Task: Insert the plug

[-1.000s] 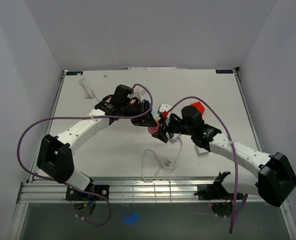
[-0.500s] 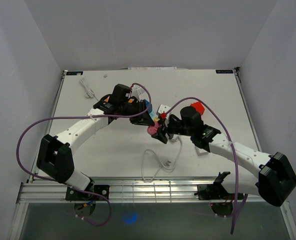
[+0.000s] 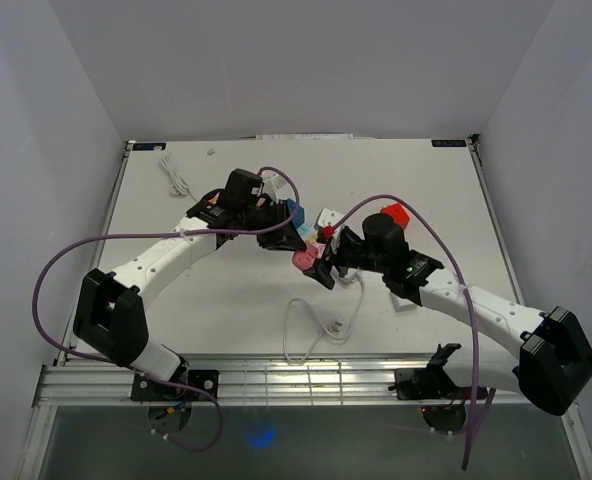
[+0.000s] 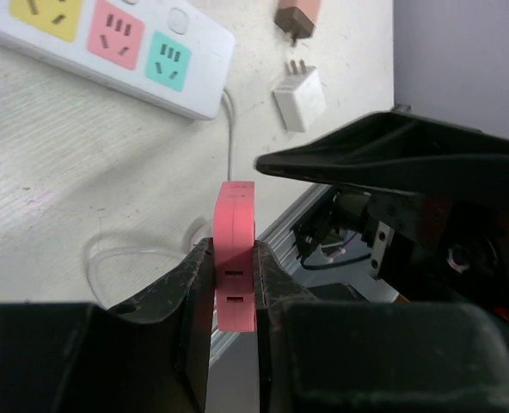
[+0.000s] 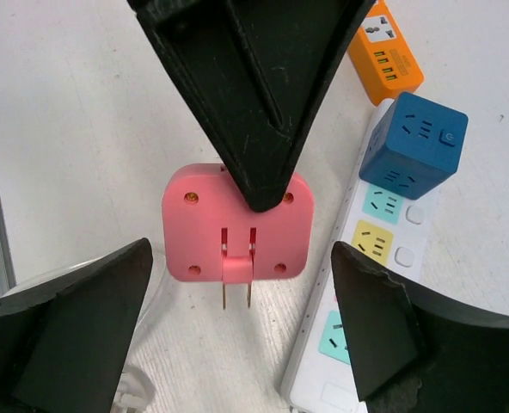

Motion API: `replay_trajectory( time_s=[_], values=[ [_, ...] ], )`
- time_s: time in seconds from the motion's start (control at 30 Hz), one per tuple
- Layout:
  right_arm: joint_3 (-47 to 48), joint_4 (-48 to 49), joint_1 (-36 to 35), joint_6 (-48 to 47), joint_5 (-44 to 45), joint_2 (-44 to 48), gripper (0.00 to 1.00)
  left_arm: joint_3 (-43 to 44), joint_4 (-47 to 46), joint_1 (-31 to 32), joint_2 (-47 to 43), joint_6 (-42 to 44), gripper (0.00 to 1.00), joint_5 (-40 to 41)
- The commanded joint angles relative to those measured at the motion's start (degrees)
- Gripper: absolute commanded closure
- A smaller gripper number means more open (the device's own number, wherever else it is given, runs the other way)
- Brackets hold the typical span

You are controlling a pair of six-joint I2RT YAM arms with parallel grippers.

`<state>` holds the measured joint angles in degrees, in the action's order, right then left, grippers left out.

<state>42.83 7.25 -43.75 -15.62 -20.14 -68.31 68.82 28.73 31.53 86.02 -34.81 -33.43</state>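
Left gripper [image 4: 235,251] clamps the flat pink square plug [image 5: 194,232] in mid-air over the middle of the tabletop [image 3: 426,190] — right gripper [image 5: 242,251] gapes wide, holding nothing — insertion into the long white power strip [image 5: 349,297] looks yet to come.

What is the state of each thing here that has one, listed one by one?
pink plug: held off the table, prongs out, not inserted.
left gripper: shut on the pink plug.
right gripper: open, either side of the plug, not touching it.
white power strip: lying flat, visible sockets empty.
white charger: lying loose, unplugged.
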Motion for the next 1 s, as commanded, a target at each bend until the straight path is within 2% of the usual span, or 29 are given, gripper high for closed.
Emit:
replay_trajectory(
  time_s=[0.0, 0.1, 0.2, 0.27, 0.4, 0.5, 0.53, 0.6, 0.63, 0.83, 0.97],
  values=[
    [-0.72, 4.35, -0.37, 0.41, 1.33, 3.1, 0.11, 1.84, 3.08, -0.5, -2.87, -5.16, 1.0, 8.62],
    [-2.48, 5.84, -0.37, 1.11, 2.91, 4.5, 0.07, 4.47, 7.38, -0.5, -2.17, -10.08, 1.0, 15.39],
    [-2.58, 5.94, -0.55, 1.9, 4.49, 4.68, 0.0, 6.5, 10.9, -0.42, -0.94, -12.73, 1.0, 17.95],
    [-2.66, 6.46, -1.34, 2.25, 5.19, 4.51, 0.09, 7.73, 12.84, -0.42, -0.94, -15.63, 1.0, 20.5],
    [-3.45, 9.36, -4.5, 3.13, 9.49, 3.81, 0.12, 6.33, 13.37, -0.33, -3.83, -23.01, 1.0, 27.88],
    [-2.93, 10.86, -7.05, 3.05, 14.5, 1.87, 0.25, 5.98, 13.98, -0.33, -4.89, -26.88, 1.0, 30.96],
    [-2.49, 11.29, -7.66, 3.14, 15.82, 1.26, 0.35, 6.24, 15.55, -0.33, -4.72, -27.76, 1.0, 32.45],
    [-2.22, 13.05, -7.93, 3.05, 16.27, -0.15, 0.37, 7.65, 17.93, -0.33, -3.93, -30.84, 1.0, 35.7],
    [-2.22, 13.84, -8.28, 3.05, 16.88, -0.59, 0.41, 7.56, 18.72, -0.33, -3.84, -31.98, 1.0, 36.5],
    [-1.0, 18.94, -9.51, 0.77, 19.88, -4.89, 0.42, 7.12, 18.73, -0.33, -4.81, -36.12, 1.0, 37.65],
    [1.38, 19.91, -10.13, -0.64, 19.97, -8.41, 0.39, 7.65, 18.73, -0.33, -4.11, -36.12, 1.0, 36.42]
  ],
)
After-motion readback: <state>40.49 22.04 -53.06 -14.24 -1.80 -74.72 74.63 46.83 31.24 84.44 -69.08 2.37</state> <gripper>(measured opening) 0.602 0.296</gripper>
